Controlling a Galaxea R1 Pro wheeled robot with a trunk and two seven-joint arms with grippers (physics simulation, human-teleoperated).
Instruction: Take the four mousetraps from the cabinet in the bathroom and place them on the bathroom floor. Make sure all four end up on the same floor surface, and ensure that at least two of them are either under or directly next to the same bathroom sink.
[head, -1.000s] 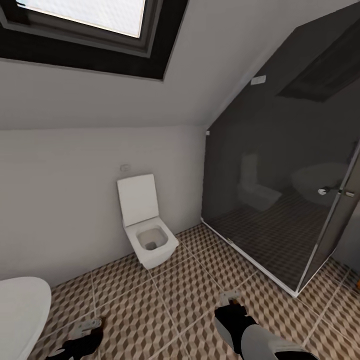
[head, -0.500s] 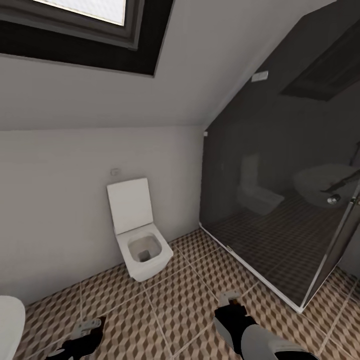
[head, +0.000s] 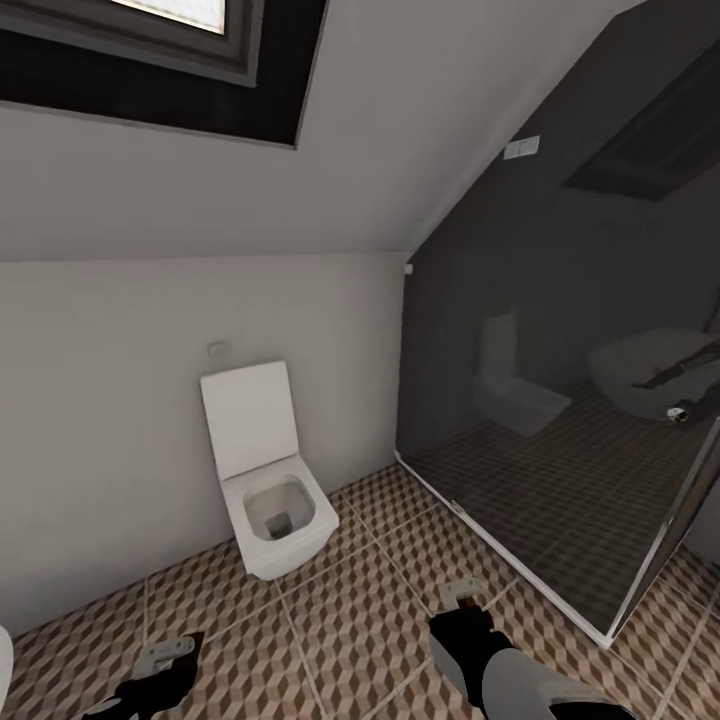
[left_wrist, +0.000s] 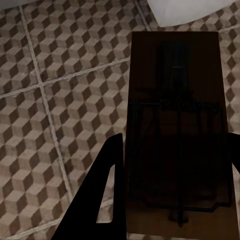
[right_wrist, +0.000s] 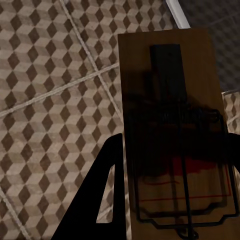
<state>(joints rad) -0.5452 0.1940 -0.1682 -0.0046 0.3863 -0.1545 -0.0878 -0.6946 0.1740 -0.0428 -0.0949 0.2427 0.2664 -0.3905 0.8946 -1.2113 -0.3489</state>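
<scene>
Each gripper is clenched on a mousetrap above the bathroom floor (head: 340, 600): the left gripper (left_wrist: 170, 200) grasps one mousetrap (left_wrist: 177, 135), the right gripper (right_wrist: 172, 200) another mousetrap (right_wrist: 172, 125). Ahead, the open toilet (head: 270, 500) bowl looks empty beside the glass shower enclosure (head: 560, 400).

You see the bathroom floor (head: 350, 610) tiled in a brown, beige and white cube pattern with pale grout lines. The toilet (head: 265, 480) is white against a pale grey wall (head: 100, 400). The shower glass (head: 560, 400) at right is dark grey. The skylight frame (head: 270, 60) is black. Each mousetrap is dark brown wood with black wire: left (left_wrist: 177, 130), and right (right_wrist: 172, 120) with red print. Both grippers (head: 165, 660) (head: 462, 605) are black with grey tips.
</scene>
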